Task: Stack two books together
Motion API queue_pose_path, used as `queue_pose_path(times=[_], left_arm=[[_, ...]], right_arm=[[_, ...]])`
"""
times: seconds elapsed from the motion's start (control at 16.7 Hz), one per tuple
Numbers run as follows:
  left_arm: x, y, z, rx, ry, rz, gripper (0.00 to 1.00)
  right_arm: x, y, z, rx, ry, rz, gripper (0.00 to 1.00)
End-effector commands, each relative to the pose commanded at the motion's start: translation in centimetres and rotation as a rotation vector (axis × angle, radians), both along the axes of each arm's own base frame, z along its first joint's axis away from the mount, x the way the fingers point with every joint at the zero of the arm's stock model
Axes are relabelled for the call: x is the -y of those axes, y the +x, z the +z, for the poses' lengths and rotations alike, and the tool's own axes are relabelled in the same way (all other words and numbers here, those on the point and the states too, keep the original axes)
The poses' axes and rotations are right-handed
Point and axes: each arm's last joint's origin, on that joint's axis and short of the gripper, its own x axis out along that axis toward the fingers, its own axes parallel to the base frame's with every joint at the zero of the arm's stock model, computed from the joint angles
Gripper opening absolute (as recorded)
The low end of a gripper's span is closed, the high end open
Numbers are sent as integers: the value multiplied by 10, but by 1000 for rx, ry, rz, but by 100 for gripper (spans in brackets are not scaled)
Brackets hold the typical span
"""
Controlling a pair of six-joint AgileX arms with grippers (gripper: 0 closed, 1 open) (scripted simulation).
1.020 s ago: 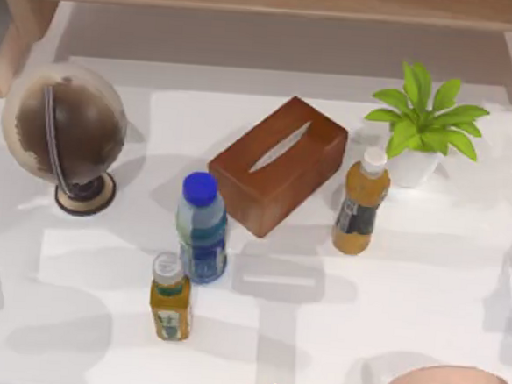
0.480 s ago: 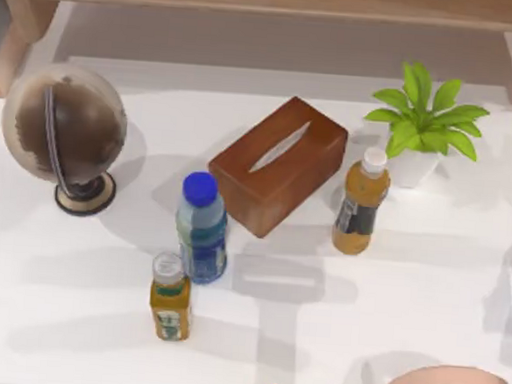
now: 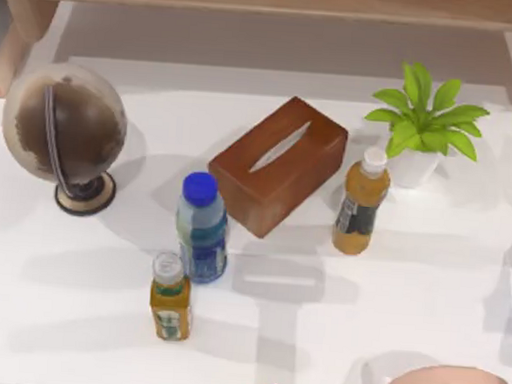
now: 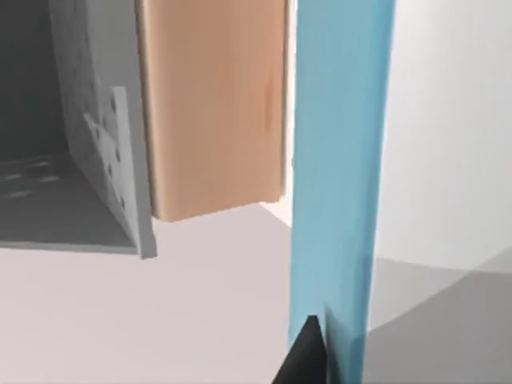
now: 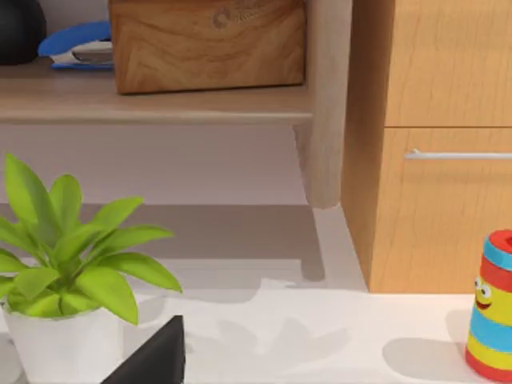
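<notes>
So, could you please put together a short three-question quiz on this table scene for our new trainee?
1. True or false: the tissue box lies between the globe and the potted plant.
2. How many bottles stand on the table?
3. Which bottle has a blue cap: A) the one beside the plant, B) the tallest one in front of the tissue box?

Key: 1 true; 2 three; 3 B.
</notes>
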Motion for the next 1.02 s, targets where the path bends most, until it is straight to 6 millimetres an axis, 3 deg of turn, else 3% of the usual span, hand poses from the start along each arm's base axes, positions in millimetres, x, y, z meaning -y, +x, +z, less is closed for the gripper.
queue_pose_path(times=[0.66,1.02], left_arm=[[0,5,-2,0,0,0,0],[0,5,-2,0,0,0,45]], right_arm=[[0,0,0,0,0,0,100],[0,0,0,0,0,0,100]])
